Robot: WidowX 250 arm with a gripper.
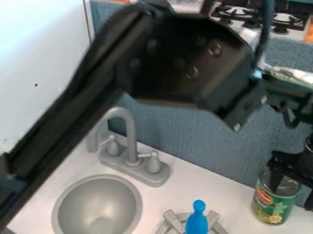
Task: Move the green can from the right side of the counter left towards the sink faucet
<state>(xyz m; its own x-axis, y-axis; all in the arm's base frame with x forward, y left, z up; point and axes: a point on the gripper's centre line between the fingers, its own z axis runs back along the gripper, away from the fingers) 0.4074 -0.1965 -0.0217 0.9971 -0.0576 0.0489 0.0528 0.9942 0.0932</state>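
The black gripper [294, 168] is at the right edge, partly cut off by it, directly over and against the upper part of a green can [272, 208] with a red and yellow label. The can stands upright on the white counter beside the blue-grey back wall. Part of its silver top is hidden by the gripper. Whether the can is held cannot be made out.
A grey sink basin [98, 208] and a grey faucet [132, 146] are at lower left. At the bottom, a blue object [196, 220] stands by a grey ringed piece [175, 222]. Toy stove burners [256, 14] are at the top. The arm crosses the upper view.
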